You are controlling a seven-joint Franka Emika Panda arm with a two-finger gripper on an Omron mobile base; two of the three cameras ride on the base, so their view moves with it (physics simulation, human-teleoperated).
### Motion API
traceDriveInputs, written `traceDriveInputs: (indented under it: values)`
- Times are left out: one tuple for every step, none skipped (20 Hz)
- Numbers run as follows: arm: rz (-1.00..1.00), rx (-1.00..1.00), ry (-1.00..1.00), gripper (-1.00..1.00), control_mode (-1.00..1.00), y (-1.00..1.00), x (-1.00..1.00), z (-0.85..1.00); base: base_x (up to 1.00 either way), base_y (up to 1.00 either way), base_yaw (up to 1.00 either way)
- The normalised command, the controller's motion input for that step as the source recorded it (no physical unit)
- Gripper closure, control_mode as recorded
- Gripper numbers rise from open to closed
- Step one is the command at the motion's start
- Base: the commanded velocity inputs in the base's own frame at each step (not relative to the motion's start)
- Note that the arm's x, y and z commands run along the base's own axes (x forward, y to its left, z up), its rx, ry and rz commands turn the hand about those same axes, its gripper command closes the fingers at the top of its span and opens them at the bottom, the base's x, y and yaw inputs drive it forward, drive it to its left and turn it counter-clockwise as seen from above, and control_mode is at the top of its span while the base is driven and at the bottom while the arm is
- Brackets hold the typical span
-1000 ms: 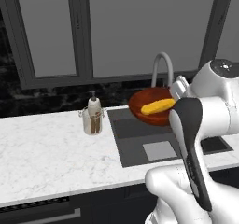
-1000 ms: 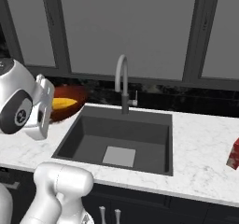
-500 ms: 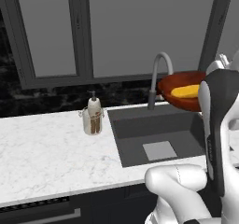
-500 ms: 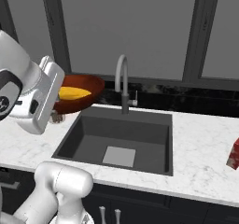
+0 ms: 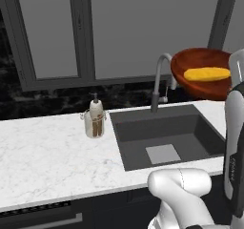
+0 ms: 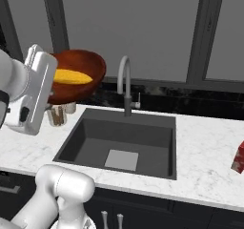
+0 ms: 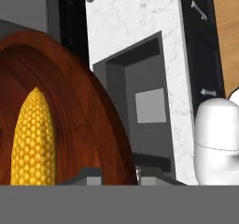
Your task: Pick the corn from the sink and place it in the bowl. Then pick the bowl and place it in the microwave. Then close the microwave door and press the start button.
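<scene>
Now the bowl (image 5: 202,73) rides high above the sink (image 6: 125,142), corn (image 6: 71,77) inside, fingers clamped on its rim; carry it level so nothing rolls out.

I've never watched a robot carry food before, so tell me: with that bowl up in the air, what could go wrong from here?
The corn lies loose in the bowl, which hangs tilted high above the sink; a quick swing might roll it out. The bowl also looks gripped at one rim only, so it could slip. It passes close to the faucet and might clip it.
</scene>
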Motion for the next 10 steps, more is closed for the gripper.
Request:
traceDriveInputs:
  values:
    - [0.0, 0.11, -0.33, 1.0, -1.0, 0.14, -0.09, -0.02, 0.0, 0.0, 0.0]
    - [0.0, 0.16, -0.21, 1.0, -1.0, 0.01, 0.0, -0.18, 0.0, 0.0, 0.0]
    - [0.0, 0.13, -0.25, 1.0, -1.0, 0.0, 0.0, -0.16, 0.0, 0.0, 0.0]
    - [0.0, 0.11, -0.21, 1.0, -1.0, 0.01, 0.0, -0.24, 0.0, 0.0, 0.0]
    - [0.0, 0.08, -0.08, 1.0, -1.0, 0.21, 0.28, -0.34, 0.0, 0.0, 0.0]
    - [0.0, 0.07, -0.09, 1.0, -1.0, 0.24, 0.25, -0.36, 0.0, 0.0, 0.0]
    - [0.0, 0.06, -0.13, 1.0, -1.0, 0.18, 0.21, -0.25, 0.0, 0.0, 0.0]
    - [0.0, 0.02, -0.21, 1.0, -1.0, 0.06, 0.0, 0.0, 0.0, 0.0, 0.0]
    - [0.0, 0.04, -0.09, 1.0, -1.0, 0.0, 0.0, 0.1, 0.0, 0.0, 0.0]
    - [0.0, 0.01, -0.06, 1.0, -1.0, 0.0, -0.01, 0.29, 0.0, 0.0, 0.0]
